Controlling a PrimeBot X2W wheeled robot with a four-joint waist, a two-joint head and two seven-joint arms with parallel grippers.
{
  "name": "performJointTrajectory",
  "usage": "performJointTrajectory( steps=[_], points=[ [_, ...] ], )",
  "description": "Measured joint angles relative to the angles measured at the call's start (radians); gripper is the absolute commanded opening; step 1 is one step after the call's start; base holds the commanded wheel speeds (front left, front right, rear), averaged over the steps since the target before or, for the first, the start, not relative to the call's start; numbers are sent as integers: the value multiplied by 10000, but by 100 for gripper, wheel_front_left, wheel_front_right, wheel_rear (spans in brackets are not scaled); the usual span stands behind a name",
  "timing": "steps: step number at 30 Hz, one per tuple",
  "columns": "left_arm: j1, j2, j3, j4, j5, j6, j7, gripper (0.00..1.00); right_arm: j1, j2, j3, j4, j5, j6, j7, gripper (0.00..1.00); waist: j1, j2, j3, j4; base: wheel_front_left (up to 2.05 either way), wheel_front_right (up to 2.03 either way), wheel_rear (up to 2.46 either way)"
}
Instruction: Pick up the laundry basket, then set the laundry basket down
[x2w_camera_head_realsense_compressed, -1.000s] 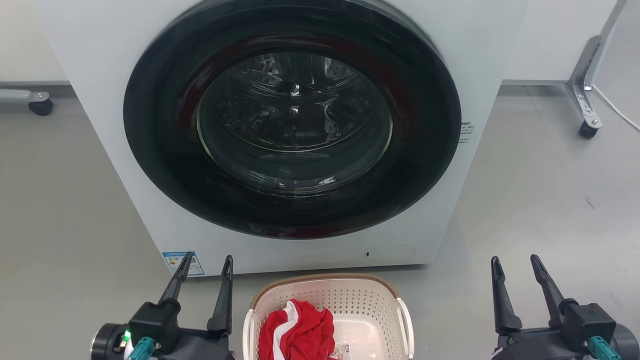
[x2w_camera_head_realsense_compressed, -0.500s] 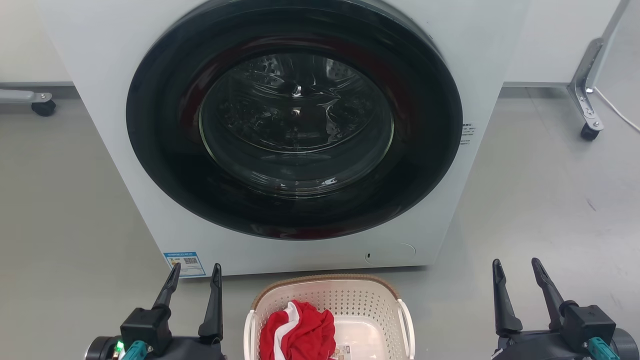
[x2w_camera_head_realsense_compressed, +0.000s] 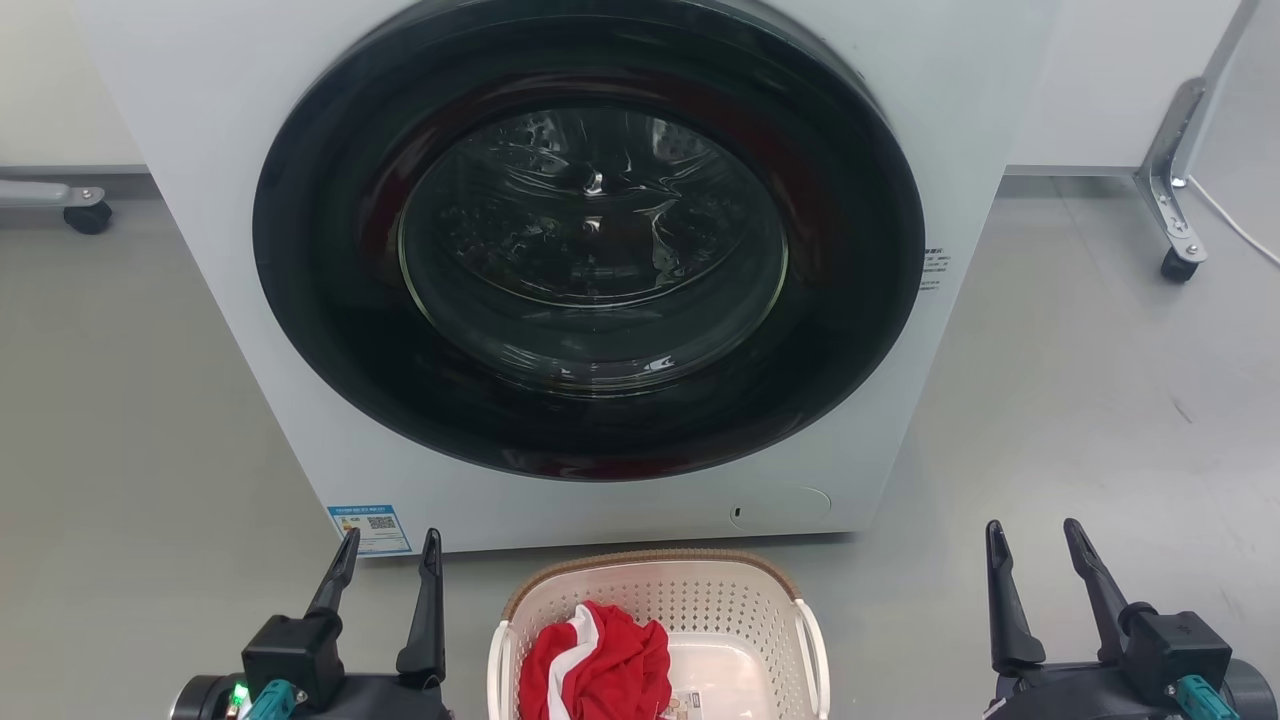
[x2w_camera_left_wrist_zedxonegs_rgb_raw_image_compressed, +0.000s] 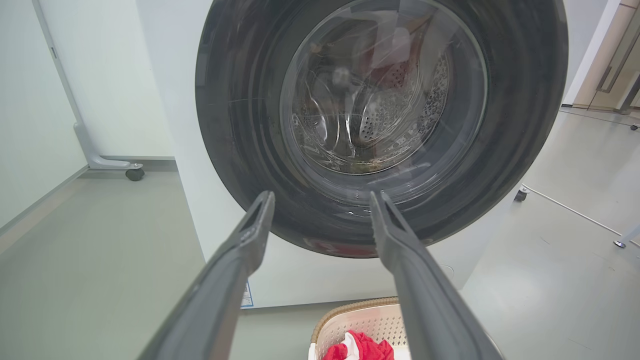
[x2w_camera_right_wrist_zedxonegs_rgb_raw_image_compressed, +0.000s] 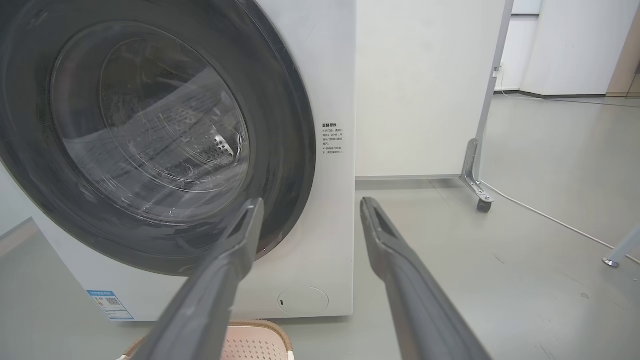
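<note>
Laundry basket (x2w_camera_head_realsense_compressed: 700, 600) holds a red-and-white cloth (x2w_camera_head_realsense_compressed: 595, 670), between the left hand (x2w_camera_head_realsense_compressed: 391, 537) and right hand (x2w_camera_head_realsense_compressed: 1032, 527), both spread apart, empty.

A white front-loading washing machine (x2w_camera_head_realsense_compressed: 590, 270) stands at the centre of the head view, its round dark glass door closed. A blue label (x2w_camera_head_realsense_compressed: 370, 528) sits on its lower corner at 8 o'clock. Smooth grey floor (x2w_camera_head_realsense_compressed: 130, 420) spreads to both sides. Behind are white panels (x2w_camera_right_wrist_zedxonegs_rgb_raw_image_compressed: 420, 85) on wheeled feet: a castor (x2w_camera_head_realsense_compressed: 85, 215) at 9 o'clock, and a metal bracket (x2w_camera_head_realsense_compressed: 1170, 190) toward 2 o'clock with a white cable (x2w_camera_head_realsense_compressed: 1235, 225) beside it.
</note>
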Motion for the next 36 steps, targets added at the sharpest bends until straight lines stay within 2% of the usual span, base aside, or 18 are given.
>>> performJointTrajectory(
  steps=[22,36],
  points=[
    [12,-86,71,29,61,4,82,100,6,61,-56,165,0,174,0,100,-1,0,144,42,0,0,0],
    [-367,-138,-86,-142,94,-10,188,100,-302,63,-82,-6,-2,205,0,100,0,0,1380,20,0,0,0]
  ],
)
